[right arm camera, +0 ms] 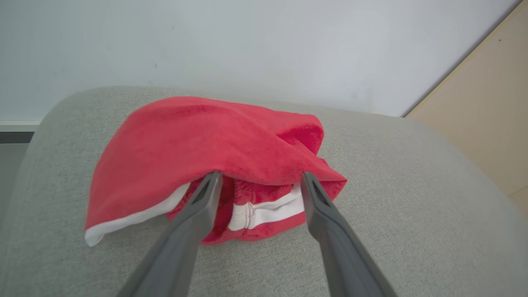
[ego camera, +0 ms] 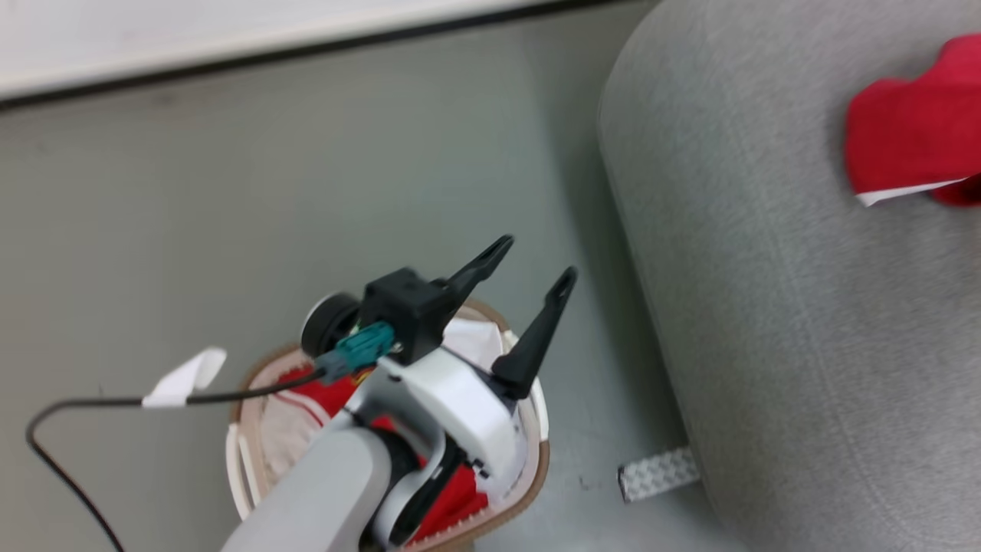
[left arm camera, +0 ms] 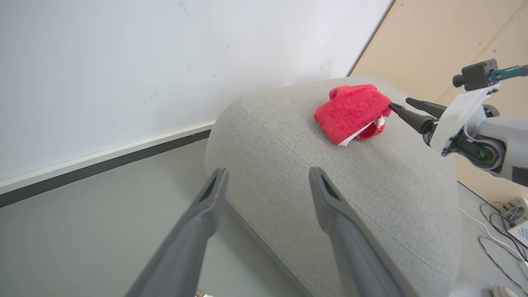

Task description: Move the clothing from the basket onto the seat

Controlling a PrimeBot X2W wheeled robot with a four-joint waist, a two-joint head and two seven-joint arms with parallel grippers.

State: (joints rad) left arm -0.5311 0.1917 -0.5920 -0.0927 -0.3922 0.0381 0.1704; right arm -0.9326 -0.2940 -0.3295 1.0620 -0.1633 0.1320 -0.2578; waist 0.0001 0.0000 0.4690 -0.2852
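Note:
A red garment with white trim [right arm camera: 206,140] lies bunched on the grey sofa seat [right arm camera: 412,198]. My right gripper [right arm camera: 260,178] is open, its fingertips tucked under the garment's near edge, one on each side of the white-striped fold. The left wrist view shows the same garment [left arm camera: 350,111] with my right gripper [left arm camera: 400,104] touching its right side. My left gripper [ego camera: 534,264] hangs open and empty above the basket [ego camera: 541,460]. More red and white clothing [ego camera: 460,498] lies in the basket, partly hidden by my left arm. The garment [ego camera: 912,146] sits on the sofa [ego camera: 805,307] at the upper right.
The basket stands on grey floor just left of the sofa's rounded side. A black cable with a white tag [ego camera: 184,379] trails from my left wrist. A silver patch [ego camera: 659,474] lies on the floor by the sofa's base. A small wired box [left arm camera: 515,214] sits beyond the sofa.

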